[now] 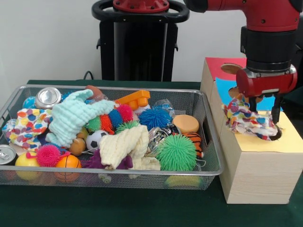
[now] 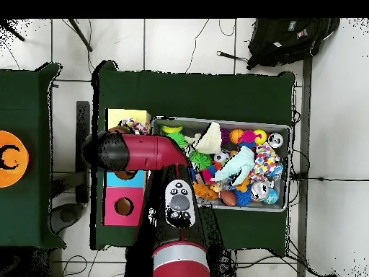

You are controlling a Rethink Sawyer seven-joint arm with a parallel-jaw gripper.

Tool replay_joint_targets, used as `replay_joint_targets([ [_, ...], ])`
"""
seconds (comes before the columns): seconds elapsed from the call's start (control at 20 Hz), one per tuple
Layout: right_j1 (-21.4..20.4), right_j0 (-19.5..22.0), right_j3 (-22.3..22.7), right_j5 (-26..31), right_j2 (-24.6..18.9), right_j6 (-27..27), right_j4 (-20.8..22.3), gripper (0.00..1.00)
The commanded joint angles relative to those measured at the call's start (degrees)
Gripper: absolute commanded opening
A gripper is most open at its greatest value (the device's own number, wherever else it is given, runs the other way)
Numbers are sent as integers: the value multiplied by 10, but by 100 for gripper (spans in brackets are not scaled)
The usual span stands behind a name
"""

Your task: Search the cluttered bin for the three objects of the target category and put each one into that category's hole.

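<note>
The gripper [image 1: 265, 105] is hanging over the yellow top [image 1: 289, 141] of the box [image 1: 258, 175], its two dark fingers [image 1: 276, 109] spread apart and pointing down. A dotted cloth [image 1: 248, 119] is lying bunched on the yellow top just under them, one end drooping into the hole [image 1: 277, 135] at about 4 o'clock from the cloth's middle. Whether the fingers are touching the cloth cannot be told; they are not closing on it.

A second dotted cloth [image 1: 27, 126] is lying in the bin [image 1: 208, 172] at its 9 o'clock end, beside the mint cloth [image 1: 73, 118], which is sprawling toward the bin's middle. A cream cloth [image 1: 125, 147] is resting at about 6 o'clock, with a green spiky ball [image 1: 176, 152] just beside it at 3 o'clock. A silver can [image 1: 47, 97] is sitting at the bin's 10 o'clock corner. A third dotted cloth cannot be made out.

In the overhead view the arm [image 2: 140, 151] is reaching across the boxes, hiding most of the yellow top [image 2: 126, 115]; the dotted cloth [image 2: 135, 128] is peeking out at the arm's 12 o'clock edge. The blue top [image 2: 130, 180] and red top [image 2: 122, 205] are lying at 6 o'clock from it.
</note>
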State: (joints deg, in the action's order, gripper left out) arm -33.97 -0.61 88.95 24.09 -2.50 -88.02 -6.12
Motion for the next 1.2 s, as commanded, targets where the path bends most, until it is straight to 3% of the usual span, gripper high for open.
replay_joint_targets([
  [0.05,-37,4,25,122,-6,-60,8,100],
  [0.4,-56,-1,2,172,-5,-70,9,100],
  [0.6,-57,-4,4,163,-4,-80,9,100],
  [0.65,-58,-4,8,152,-4,-87,6,0],
  [1.2,-76,1,41,128,-10,-81,6,0],
])
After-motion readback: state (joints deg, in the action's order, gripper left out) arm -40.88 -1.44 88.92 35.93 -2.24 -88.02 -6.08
